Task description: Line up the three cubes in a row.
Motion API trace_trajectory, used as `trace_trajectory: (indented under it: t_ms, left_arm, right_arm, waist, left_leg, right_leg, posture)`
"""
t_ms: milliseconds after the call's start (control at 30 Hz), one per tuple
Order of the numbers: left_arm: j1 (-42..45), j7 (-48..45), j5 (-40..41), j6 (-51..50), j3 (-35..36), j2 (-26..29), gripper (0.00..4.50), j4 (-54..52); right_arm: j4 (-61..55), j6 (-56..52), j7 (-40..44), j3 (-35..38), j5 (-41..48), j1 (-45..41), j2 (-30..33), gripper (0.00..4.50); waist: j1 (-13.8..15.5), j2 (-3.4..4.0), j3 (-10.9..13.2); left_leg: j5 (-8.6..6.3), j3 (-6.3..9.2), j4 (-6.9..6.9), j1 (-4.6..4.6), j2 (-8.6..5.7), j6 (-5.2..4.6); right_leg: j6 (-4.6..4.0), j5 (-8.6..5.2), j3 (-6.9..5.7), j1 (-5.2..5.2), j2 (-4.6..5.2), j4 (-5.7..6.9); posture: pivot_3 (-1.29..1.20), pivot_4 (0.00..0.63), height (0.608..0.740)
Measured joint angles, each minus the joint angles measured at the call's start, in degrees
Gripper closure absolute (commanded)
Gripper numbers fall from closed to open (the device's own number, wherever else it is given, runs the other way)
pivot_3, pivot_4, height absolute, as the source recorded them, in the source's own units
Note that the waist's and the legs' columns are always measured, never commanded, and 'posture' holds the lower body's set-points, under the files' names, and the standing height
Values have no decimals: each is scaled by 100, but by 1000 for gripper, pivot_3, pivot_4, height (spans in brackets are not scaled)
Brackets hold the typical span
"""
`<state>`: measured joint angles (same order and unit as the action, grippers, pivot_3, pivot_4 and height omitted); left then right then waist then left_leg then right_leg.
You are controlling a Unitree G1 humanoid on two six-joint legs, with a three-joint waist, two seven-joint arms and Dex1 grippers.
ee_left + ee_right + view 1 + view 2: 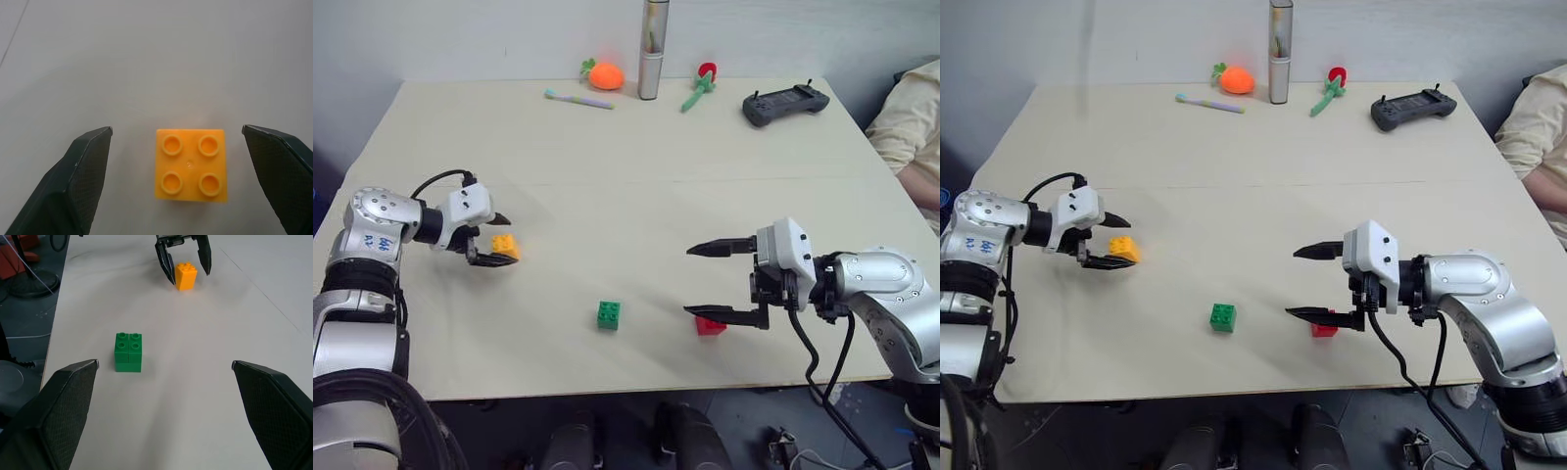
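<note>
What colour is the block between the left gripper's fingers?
Yellow-orange: the small studded plastic block, seen best in the left wrist view.

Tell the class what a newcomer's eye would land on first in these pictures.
Three bright cubes on the pale table: the yellow-orange cube sits between the fingers of the open left gripper, not yet pinched. The green cube stands alone near the front edge, and the red cube lies partly hidden under the open right gripper.

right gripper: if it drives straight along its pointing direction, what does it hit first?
Probably the green cube, lying nearly centred ahead of the open right gripper; farther on, the yellow cube. Height clearance is unclear.
</note>
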<state>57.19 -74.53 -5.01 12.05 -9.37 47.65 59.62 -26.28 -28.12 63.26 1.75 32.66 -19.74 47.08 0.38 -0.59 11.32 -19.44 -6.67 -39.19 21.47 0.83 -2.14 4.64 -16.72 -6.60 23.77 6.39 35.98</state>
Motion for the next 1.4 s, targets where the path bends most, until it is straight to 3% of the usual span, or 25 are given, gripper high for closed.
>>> trace_trajectory:
  t_ms: [267, 500, 767, 867, 1067, 1400]
  left_arm:
    - [235, -256, -278, 114, -122, -140, 2967, 654]
    - [115, -1008, -92, 38, 32, -2, 2959, 293]
    - [-2129, -1156, 1242, -1244, 21, 692, 2959, -3891]
    - [-2632, -1149, 1420, -1463, 20, 908, 2959, -4885]
    - [-3109, -1103, 1402, -1508, 21, 965, 2959, -5537]
    - [-3211, -918, 1277, -1421, 14, 925, 2959, -5573]
  right_arm:
    - [-69, -92, -100, 90, 27, 9, 3, 0]
    - [-73, -97, -146, 91, 59, 20, 3, 0]
    - [-92, -43, 355, 87, 137, 338, 343, 0]
    - [-82, 58, 486, 98, 133, 411, 429, 0]
    - [-17, 206, 756, 489, 131, 769, 780, 0]
    - [96, 322, 949, 944, 137, 1318, 934, 0]
  waist:
    - [-41, -3, 1]
    - [-46, -4, 1]
    - [-63, -3, 1]
    - [-47, -3, 1]
    - [-27, -3, 1]
    - [-34, -3, 1]
  left_leg:
    - [0, 2, 0, 0, 1, 0]
    - [0, 2, -1, 1, 1, -1]
    - [-1, 18, -5, 0, 5, 0]
    - [0, 20, -6, -6, 4, 1]
    - [-1, 20, -4, -6, 2, -1]
    - [-1, 18, -4, -7, 3, -1]
  right_leg:
    - [0, 0, -1, 0, 4, 0]
    - [0, 0, -1, 0, 6, -1]
    - [-1, 0, 46, -6, 18, -2]
    - [-1, -1, 46, -15, 19, -1]
    - [-1, -1, 46, -15, 19, -3]
    - [-1, -1, 46, -16, 18, -2]
  posture:
    - [0, 150, 740]
    - [0, 150, 740]
    - [0, 150, 740]
    - [0, 150, 740]
    - [0, 150, 740]
    - [0, 150, 740]
